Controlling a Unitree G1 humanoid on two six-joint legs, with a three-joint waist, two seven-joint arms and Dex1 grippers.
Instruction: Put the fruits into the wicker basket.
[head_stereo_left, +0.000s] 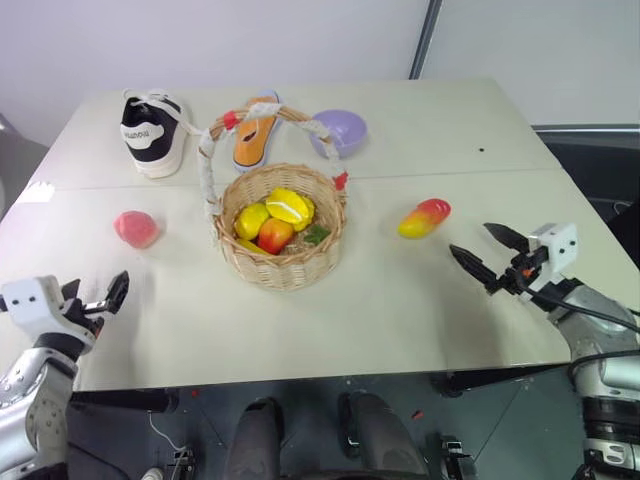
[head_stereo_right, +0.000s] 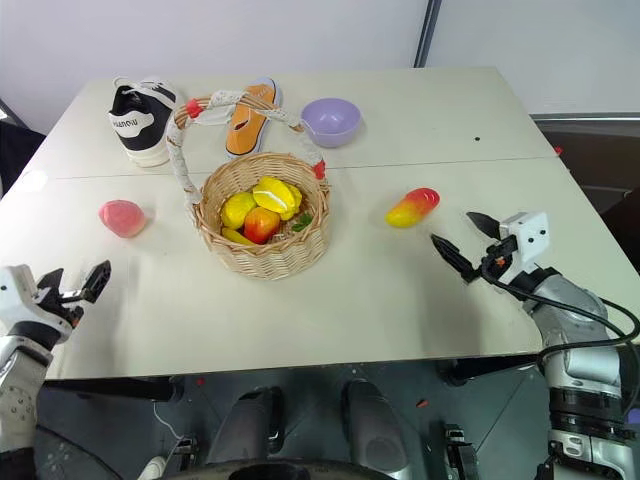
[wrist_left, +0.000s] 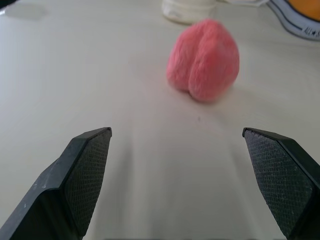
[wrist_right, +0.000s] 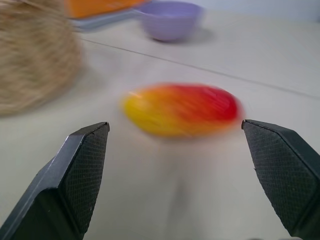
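The basket (head_stereo_left: 283, 228) is set at the centre of the table (head_stereo_left: 400, 320), already holding several fruits. The peach (head_stereo_left: 135, 228) is left at mid-left and the mango (head_stereo_left: 424, 217) at mid-right, each lying bare on the tabletop. The left gripper (head_stereo_left: 110, 296) and right gripper (head_stereo_left: 483, 252) are held wide apart and empty, each lined up with its nearer fruit, apparently so that both can be reached.

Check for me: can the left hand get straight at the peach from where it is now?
Probably yes. The left hand is open and aimed at the peach, with only bare table between them; the wicker basket sits off to the side.
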